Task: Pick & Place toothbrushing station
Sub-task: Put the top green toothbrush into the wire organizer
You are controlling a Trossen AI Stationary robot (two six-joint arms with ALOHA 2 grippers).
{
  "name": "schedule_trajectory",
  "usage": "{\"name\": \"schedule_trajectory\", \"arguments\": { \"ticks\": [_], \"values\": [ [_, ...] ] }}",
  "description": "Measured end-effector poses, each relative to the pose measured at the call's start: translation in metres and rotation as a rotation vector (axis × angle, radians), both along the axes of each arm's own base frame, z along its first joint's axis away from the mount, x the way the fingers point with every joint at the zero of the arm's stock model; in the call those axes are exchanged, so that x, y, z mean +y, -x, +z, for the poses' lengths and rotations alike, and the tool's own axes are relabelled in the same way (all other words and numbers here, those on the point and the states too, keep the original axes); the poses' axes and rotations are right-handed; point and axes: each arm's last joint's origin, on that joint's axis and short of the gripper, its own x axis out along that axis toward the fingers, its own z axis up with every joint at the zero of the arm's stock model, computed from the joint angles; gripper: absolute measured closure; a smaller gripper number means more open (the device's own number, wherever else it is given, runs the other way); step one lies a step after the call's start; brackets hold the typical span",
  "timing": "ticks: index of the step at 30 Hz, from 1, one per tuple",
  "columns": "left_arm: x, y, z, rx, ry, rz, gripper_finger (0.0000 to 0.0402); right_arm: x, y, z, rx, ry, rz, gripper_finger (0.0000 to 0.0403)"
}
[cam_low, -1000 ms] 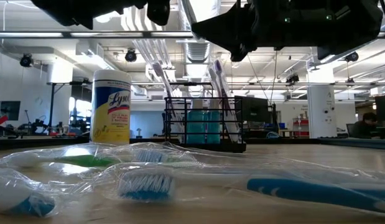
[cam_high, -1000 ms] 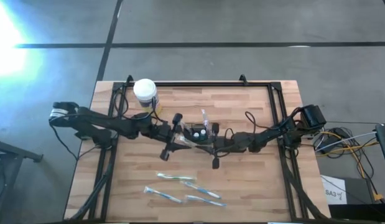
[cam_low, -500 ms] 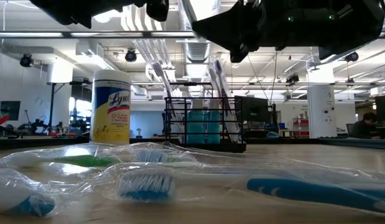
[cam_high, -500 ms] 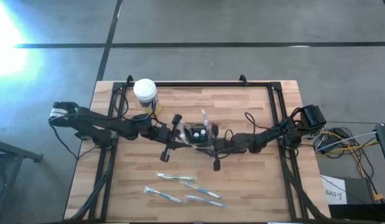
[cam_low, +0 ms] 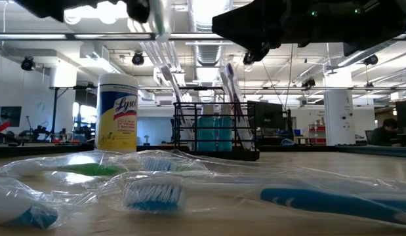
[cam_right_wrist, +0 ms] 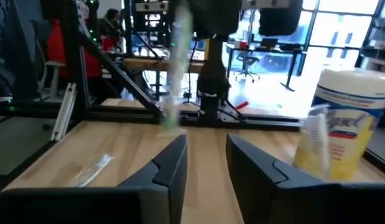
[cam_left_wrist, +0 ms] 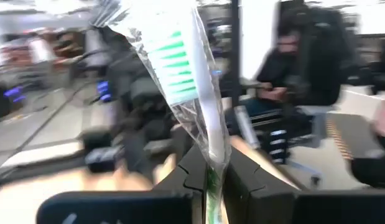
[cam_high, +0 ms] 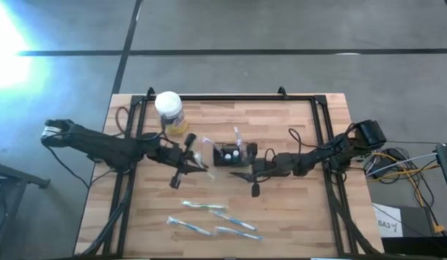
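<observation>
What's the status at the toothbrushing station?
Left gripper shut on a wrapped toothbrush, left of the station. Right gripper open, empty, just right of it. Nothing in the way.

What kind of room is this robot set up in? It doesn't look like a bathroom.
Probably a robotics lab or workshop. The wooden table stands on bare concrete floor, exposed ducts and strip lights run overhead, and office chairs and desks fill the room behind.

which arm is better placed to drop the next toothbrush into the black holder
Left. The left gripper is shut on a wrapped green-bristled toothbrush, just beside the toothbrushing station. The right gripper is open and empty.
</observation>
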Motion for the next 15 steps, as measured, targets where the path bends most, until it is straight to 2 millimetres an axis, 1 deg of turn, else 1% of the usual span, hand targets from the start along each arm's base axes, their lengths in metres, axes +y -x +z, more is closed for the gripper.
{"name": "schedule_trajectory", "arguments": {
  "ticks": [4,10,15],
  "values": [
    [0.008,0.034,-0.009,-0.013,0.045,0.126,0.0376,-0.003,0.017,0.010,0.018,-0.026,0.005,0.0293],
    [0.015,0.083,-0.029,-0.065,0.099,0.199,0.0376,-0.002,0.056,0.015,-0.013,-0.036,0.054,0.0310],
    [0.020,0.108,-0.049,-0.024,0.111,0.270,0.0376,-0.003,0.093,0.015,-0.091,-0.057,0.096,0.0339]
  ]
}}
